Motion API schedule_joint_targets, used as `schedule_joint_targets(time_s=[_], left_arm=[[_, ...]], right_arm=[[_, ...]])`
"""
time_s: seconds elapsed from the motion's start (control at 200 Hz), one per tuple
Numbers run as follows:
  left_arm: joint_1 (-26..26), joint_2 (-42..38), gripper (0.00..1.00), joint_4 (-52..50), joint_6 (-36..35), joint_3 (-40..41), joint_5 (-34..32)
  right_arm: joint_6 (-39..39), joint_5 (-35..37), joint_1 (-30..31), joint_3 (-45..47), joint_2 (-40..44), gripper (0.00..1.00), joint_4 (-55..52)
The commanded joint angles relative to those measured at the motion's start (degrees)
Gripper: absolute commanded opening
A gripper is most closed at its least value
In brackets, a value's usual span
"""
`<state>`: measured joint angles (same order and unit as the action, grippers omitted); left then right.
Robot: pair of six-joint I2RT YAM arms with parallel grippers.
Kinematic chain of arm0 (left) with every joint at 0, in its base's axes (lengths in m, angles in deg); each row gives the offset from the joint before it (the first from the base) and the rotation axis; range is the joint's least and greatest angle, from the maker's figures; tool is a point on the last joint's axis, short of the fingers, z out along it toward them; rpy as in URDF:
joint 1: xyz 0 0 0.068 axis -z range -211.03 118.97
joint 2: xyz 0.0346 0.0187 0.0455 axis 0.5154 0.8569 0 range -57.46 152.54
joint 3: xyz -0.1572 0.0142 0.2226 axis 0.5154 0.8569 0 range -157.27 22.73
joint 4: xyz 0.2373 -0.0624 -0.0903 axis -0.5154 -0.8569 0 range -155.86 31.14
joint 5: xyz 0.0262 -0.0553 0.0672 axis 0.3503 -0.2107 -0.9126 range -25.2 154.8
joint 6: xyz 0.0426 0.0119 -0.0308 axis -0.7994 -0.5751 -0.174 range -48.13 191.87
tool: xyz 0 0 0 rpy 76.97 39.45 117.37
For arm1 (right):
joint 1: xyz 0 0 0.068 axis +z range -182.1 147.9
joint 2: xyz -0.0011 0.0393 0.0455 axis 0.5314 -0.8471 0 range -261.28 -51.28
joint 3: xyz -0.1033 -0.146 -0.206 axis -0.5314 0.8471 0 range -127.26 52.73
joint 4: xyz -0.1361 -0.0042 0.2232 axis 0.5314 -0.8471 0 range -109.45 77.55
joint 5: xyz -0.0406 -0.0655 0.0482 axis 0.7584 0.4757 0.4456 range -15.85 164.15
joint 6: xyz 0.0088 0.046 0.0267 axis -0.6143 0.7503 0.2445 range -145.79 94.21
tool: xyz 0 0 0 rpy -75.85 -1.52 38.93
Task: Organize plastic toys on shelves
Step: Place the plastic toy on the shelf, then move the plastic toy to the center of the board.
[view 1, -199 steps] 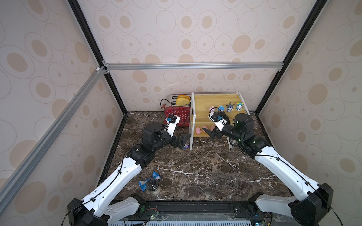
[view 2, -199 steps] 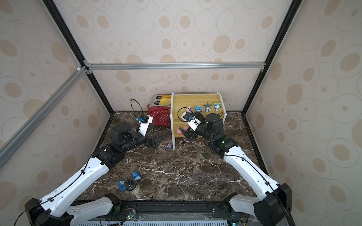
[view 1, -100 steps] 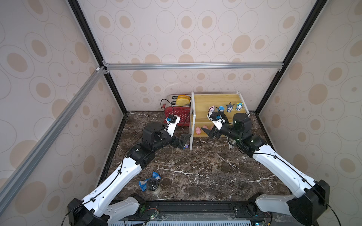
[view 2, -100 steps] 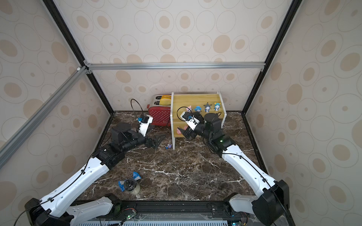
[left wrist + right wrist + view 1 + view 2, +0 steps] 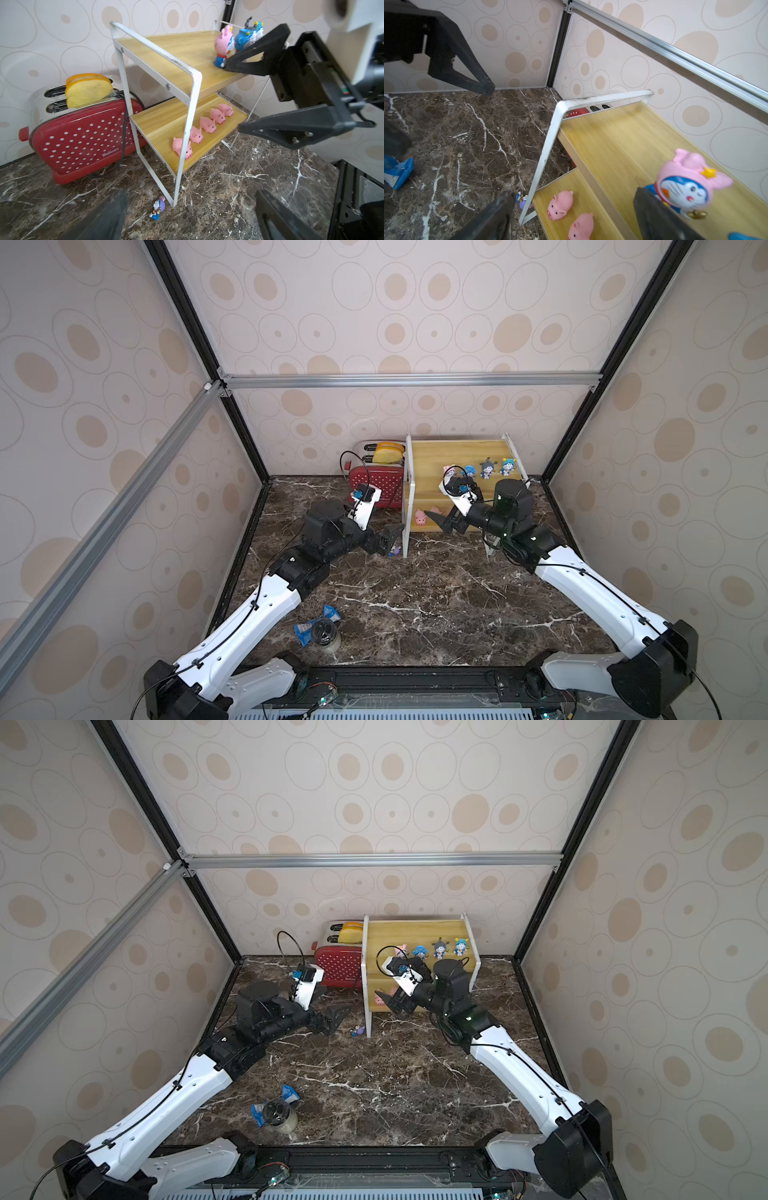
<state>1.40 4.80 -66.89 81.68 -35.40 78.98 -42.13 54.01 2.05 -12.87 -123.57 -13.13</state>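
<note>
Wide apart and empty, left gripper (image 5: 191, 199); fallen figurine (image 5: 158, 207) on its side just ahead of its fingertips, by the front leg of the shelves (image 5: 153, 64). Equally agape, gripping nothing, right gripper (image 5: 438, 521) before the lower board, pink pigs (image 5: 207, 124) just beyond (five, mostly masked from above). Upright figurines (image 5: 487, 468) beside and above it on the upper board, far ones overlapping, hard to separate. Dark veined marble tabletop (image 5: 415, 593), dotted beige walls (image 5: 395, 302)

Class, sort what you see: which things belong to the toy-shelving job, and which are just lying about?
Belongs to the job: two-tier rack; five pink pigs on its lower board; four cartoon figurines on its upper board; fallen figurine beside its leg.
Just lying about: red polka-dot toaster holding a bread slice; blue wrapper; dark-lidded jar.
</note>
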Motion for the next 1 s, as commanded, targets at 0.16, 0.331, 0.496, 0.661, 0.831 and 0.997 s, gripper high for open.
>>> schedule_joint_targets(time_s=[0.16,0.331,0.496,0.661,0.831,0.997], left_arm=[[-5.37,6.17,0.98,0.01,11.33,6.03,-11.04],[-8.17,17.58,0.9,1.36,11.38,4.78,-3.22],[-10.17,31.92,0.67,3.32,9.31,-0.48,5.12],[-10.54,41.01,0.54,2.94,8.29,-7.45,8.37],[-10.51,49.27,0.45,0.94,9.6,-13.63,11.67],[-10.32,52.97,0.36,1.47,12.54,-13.33,13.57]], right_arm=[[1.34,-2.16,-0.14,6.64,13.13,0.93,-8.58],[4.02,0.51,-0.14,13.18,20.33,0.93,-12.52],[6.49,2.32,-0.13,18.15,25.31,0.93,-13.71],[7.7,3.82,-0.1,20.13,27.59,0.93,-15.2],[8.68,4.62,-0.05,21.68,28.34,0.93,-15.82],[9.2,4.59,-0.02,23.44,27.77,0.93,-14.8]])
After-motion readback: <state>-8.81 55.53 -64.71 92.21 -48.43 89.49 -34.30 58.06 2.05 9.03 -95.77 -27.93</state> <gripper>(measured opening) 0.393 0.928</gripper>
